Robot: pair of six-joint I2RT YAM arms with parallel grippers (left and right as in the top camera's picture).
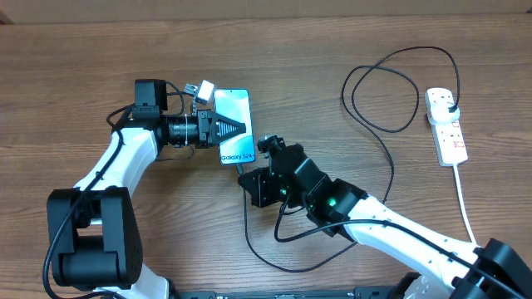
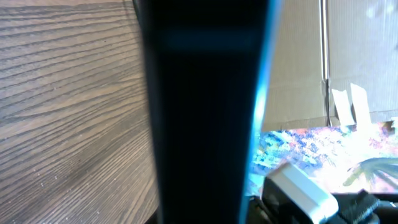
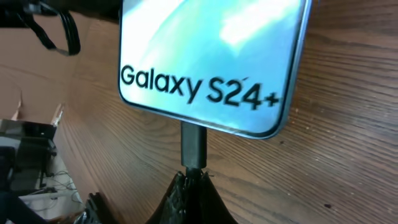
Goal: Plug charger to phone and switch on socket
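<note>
The phone [image 1: 233, 108], its light teal screen reading "Galaxy S24+", lies left of the table's centre. My left gripper [image 1: 241, 127] reaches in from the left and is shut on it. In the left wrist view the phone [image 2: 205, 112] is a dark upright band seen edge-on. My right gripper [image 3: 194, 177] is shut on the charger's connector [image 3: 193, 146], whose tip meets the phone's [image 3: 211, 56] bottom edge. The charger cable [image 1: 391, 166] loops across the table to a black plug [image 1: 450, 105] seated in the white socket [image 1: 449, 137] at the far right.
The socket's white cord [image 1: 465, 208] runs toward the front right, beside my right arm [image 1: 399, 228]. Slack black cable [image 1: 249, 241] curls on the wood in front of the right gripper. A cardboard wall [image 1: 332, 7] lines the far edge.
</note>
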